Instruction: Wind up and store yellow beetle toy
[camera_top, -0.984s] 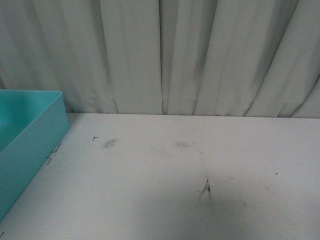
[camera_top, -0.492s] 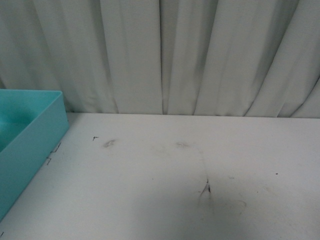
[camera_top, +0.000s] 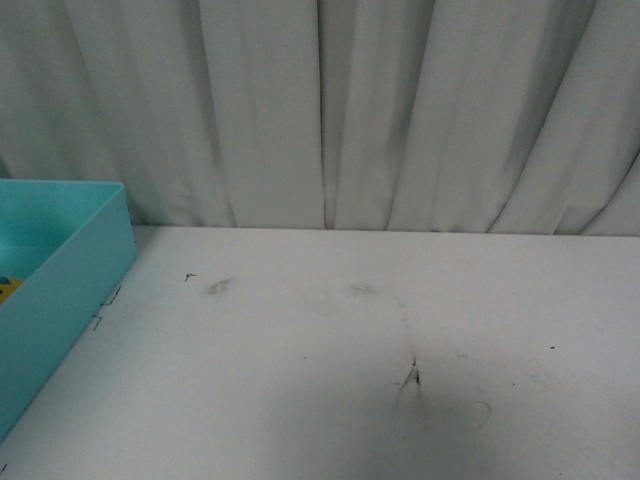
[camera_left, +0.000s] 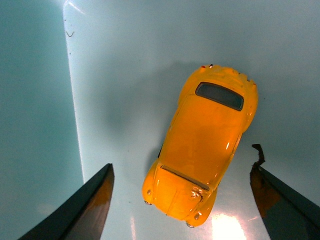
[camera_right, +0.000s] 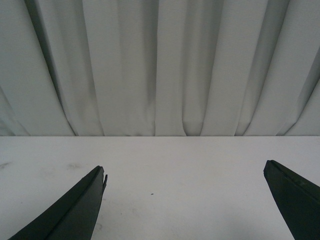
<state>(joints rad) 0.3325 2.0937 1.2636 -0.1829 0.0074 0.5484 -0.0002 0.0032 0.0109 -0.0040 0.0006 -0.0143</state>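
One glossy yellow Beetle-shaped toy car (camera_left: 202, 145) in one turquoise plastic bin (camera_top: 70, 265), two grippers spread.

I see the single car on its wheels on the bin's floor, at the left end of the white table (camera_top: 330, 380). My left gripper (camera_left: 182, 160) hangs above it, its two fingers wide apart on either side and touching nothing. My right gripper (camera_right: 185, 170) is likewise parted, over the tabletop, facing the pleated white curtain (camera_right: 160, 65).
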